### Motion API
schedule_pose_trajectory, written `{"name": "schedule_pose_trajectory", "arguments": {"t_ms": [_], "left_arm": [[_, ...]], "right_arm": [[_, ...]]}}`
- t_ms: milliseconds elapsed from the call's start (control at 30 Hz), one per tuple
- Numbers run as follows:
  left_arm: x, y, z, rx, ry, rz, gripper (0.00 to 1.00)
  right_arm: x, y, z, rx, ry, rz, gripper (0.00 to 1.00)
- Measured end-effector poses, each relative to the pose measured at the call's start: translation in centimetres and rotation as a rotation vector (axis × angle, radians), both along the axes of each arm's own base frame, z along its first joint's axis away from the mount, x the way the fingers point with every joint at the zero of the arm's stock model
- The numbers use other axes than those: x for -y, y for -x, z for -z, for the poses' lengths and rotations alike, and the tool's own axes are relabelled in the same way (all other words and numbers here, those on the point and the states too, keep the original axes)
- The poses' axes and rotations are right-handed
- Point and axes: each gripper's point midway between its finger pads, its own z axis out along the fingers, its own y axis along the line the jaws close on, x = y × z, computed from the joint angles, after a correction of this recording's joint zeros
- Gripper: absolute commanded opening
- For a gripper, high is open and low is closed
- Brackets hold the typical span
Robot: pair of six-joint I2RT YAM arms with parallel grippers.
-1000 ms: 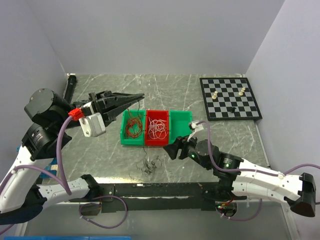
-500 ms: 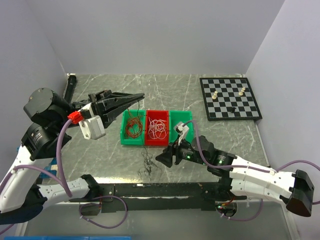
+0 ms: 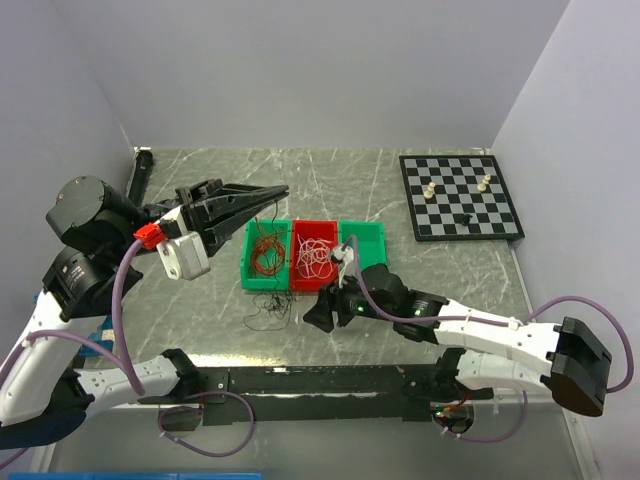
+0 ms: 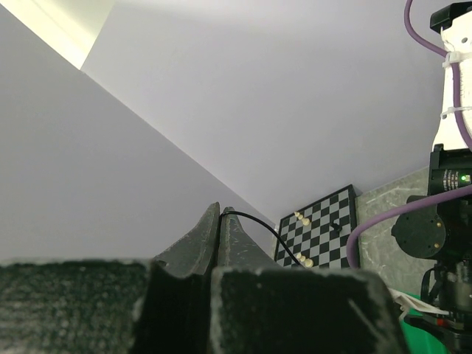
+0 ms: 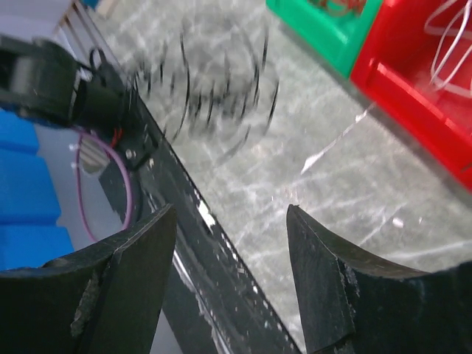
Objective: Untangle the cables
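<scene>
My left gripper [image 3: 284, 190] is raised above the bins and shut on one thin black wire [image 4: 254, 221]. That wire hangs down to a loose black tangle [image 3: 268, 306] on the table in front of the bins. My right gripper [image 3: 312, 317] is open and empty, low over the table just right of the tangle. In the right wrist view the tangle [image 5: 210, 81] is blurred, ahead of the open fingers [image 5: 324, 258]. Red-brown wires [image 3: 266, 254] lie in the left green bin. White wires [image 3: 316, 256] lie in the red bin [image 5: 413, 59].
A second green bin [image 3: 364, 235] stands right of the red one, partly behind my right arm. A chessboard [image 3: 458, 195] with a few pieces lies at the back right. The black front rail [image 5: 184, 221] runs along the table's near edge under my right gripper.
My right arm has swung left and low toward the black tangle. The tangle has shifted left and spread out. My left gripper has stayed raised and shut.
</scene>
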Motion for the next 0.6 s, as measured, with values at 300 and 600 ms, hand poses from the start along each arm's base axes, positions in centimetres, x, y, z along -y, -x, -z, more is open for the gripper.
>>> {"name": "schedule_pose_trajectory", "arguments": {"t_ms": [300,600], "left_arm": [[0.1,-0.1,0.1,0.001,0.001,0.0,0.01],[0.0,-0.1,-0.2,0.033,0.008,-0.007,0.01]], "right_arm": [[-2.1,-1.1,-2.9,0.041,-0.085,-0.022,0.43],[-2.7,-1.0,-3.5,0.04,-0.11,-0.058,0.0]]}}
